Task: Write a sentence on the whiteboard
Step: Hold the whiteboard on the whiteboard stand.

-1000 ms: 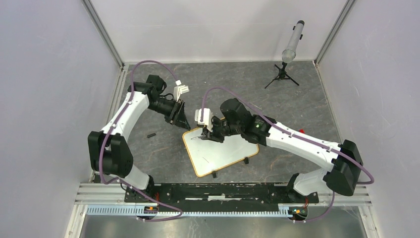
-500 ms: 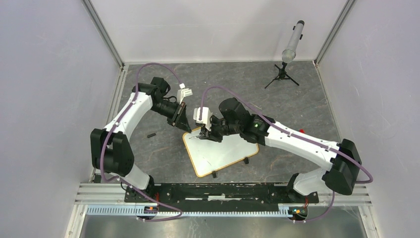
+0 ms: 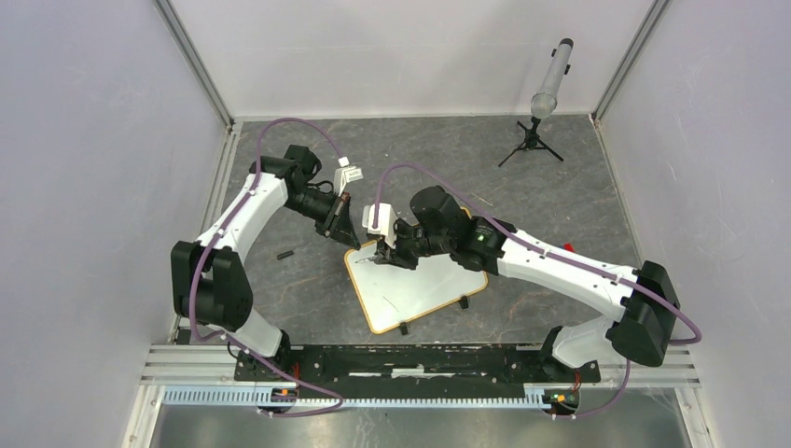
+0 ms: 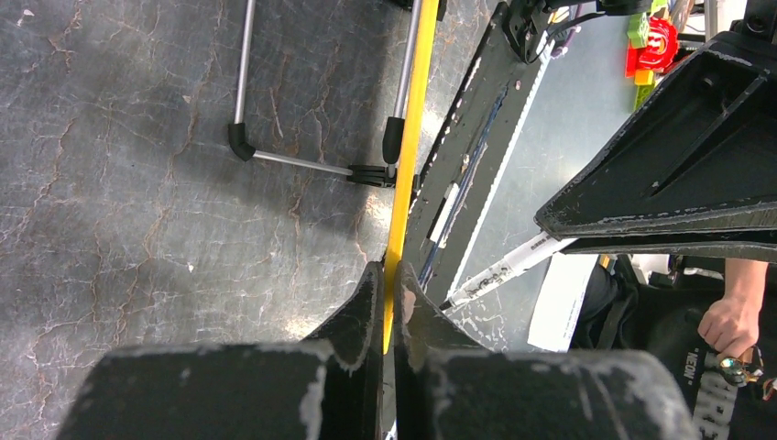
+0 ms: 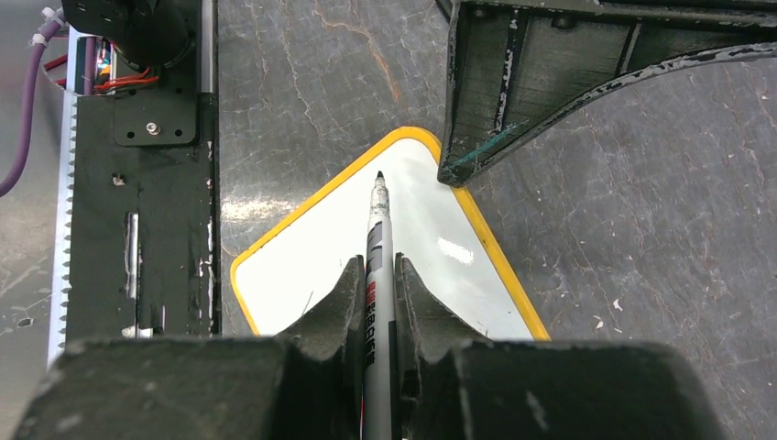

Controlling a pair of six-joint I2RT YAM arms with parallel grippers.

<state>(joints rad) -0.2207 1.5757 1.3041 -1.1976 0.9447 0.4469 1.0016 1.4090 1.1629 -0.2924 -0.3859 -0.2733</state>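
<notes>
Yellow-rimmed whiteboard (image 3: 415,289) tight in left gripper (image 4: 389,275) — slim marker (image 5: 377,215) tight in right gripper (image 5: 377,268).

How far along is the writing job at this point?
Done: marker uncapped and gripped in the right gripper; left gripper clamped on the whiteboard frame. In hand: marker tip poised at the board's far corner. Left: the sentence; no readable writing shows.

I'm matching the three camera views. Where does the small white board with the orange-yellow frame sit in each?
Top external: the yellow-framed white board, centre, lying tilted.
Left wrist: edge-on, a yellow strip rising from the shut left gripper.
Right wrist: centre-left, a corner pointing up.
Shared landmark: the white, black-tipped marker, in both wrist views.
</notes>
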